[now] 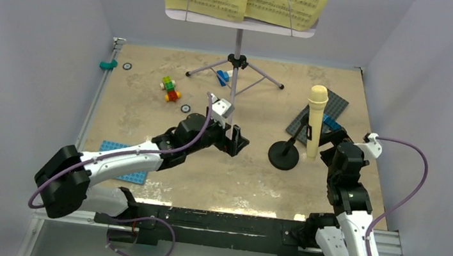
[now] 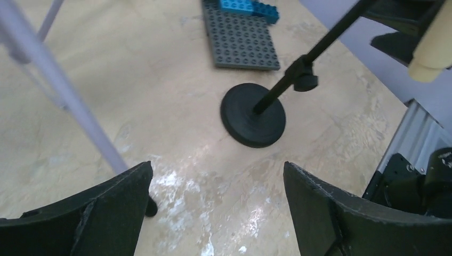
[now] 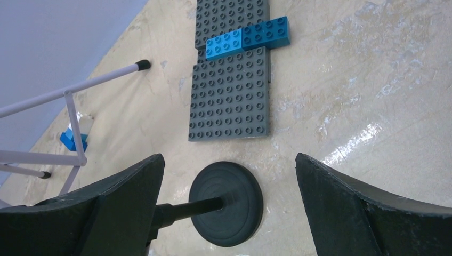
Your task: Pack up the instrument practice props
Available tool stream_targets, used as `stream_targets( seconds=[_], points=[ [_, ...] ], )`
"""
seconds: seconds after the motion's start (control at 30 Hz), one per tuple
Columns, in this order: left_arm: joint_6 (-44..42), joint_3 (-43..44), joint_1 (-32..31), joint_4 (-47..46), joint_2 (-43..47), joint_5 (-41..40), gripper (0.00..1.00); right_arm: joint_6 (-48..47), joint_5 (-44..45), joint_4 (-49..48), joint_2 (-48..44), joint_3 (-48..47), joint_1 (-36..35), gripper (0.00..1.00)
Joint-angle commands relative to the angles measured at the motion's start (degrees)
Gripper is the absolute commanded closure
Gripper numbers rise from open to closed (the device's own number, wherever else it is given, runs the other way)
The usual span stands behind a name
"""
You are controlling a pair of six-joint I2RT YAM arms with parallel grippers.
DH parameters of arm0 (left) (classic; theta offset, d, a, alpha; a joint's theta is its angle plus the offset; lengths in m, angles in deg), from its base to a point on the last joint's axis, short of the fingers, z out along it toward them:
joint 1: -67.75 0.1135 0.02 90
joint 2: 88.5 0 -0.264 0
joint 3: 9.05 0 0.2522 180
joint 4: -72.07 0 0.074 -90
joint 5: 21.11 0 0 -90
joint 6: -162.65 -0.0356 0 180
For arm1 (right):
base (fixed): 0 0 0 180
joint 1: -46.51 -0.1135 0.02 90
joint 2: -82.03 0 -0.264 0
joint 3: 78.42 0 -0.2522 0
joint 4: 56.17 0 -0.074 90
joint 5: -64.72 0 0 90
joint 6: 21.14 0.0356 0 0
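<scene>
Table (image 1: 237, 184): beige marbled top.
Mic stand (image 1: 284, 155): round base between left gripper (image 1: 236, 141) and right gripper (image 1: 329, 134).
Music stand (image 1: 237, 60): feet beyond left gripper.
Grey plate (image 1: 336, 105): beyond right gripper.
Bricks (image 1: 170, 89): beyond left gripper, leftward.

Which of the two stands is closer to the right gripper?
The small black round-base mic stand, just left of the open right gripper. The tall tripod music stand with the sheet music stands farther back.

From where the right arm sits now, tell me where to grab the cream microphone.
Probably take the cream microphone by its straight shaft, below the wider head, coming from its right, where the open right gripper is. It stands upright, and the black stand slants up to it from the left.
</scene>
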Motion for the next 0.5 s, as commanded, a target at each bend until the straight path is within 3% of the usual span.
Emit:
stream_targets(
  seconds=[0.0,0.17,0.47],
  points=[
    [-7.3,3.3,-2.2,-22.6,-4.3,6.1,0.05,2.3,-1.9,1.2,0.8,-2.4,-0.2,0.01],
    [-11.2,6.7,-2.9,-31.0,-10.0,9.6,0.06,2.1,-2.0,2.9,0.5,-3.4,-0.2,0.01],
    [-20.4,16.6,-6.5,-34.5,-21.2,17.2,0.11,1.9,-3.1,4.8,0.7,-5.3,-0.2,0.01]
  ],
)
